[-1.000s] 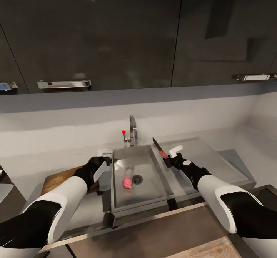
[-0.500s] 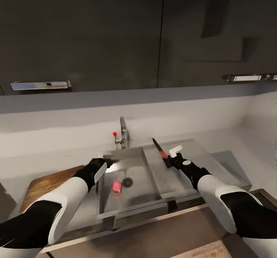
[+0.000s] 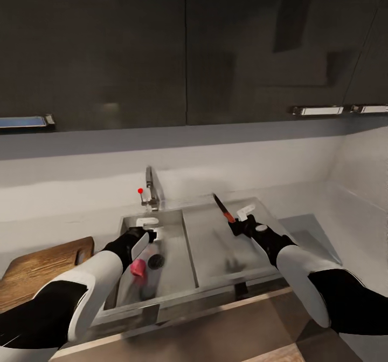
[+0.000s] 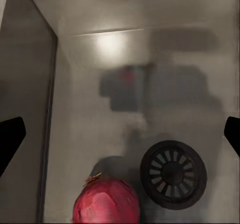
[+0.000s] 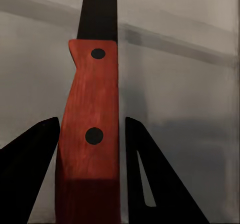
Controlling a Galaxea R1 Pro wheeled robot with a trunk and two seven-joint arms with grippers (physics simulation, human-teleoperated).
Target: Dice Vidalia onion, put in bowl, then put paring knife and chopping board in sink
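The pinkish-red Vidalia onion lies on the floor of the steel sink, beside the dark round drain. My left gripper hangs open just above them; in its wrist view the onion and drain lie between the spread fingertips. My right gripper is shut on the red handle of the paring knife, held up over the drainboard, blade pointing away. The wrist view shows the handle clamped between both fingers. The chopping board lies on the countertop at far left. The bowl is out of view.
The chrome tap with its red-tipped lever stands behind the basin. A flat grey drainboard stretches right of the sink. Dark wall cabinets hang overhead. The counter turns a corner at far right.
The camera has swung right, so sink and board slid left in view. Relative to the sink, my left gripper went from its left rim to over the onion; the knife now hangs over the drainboard.
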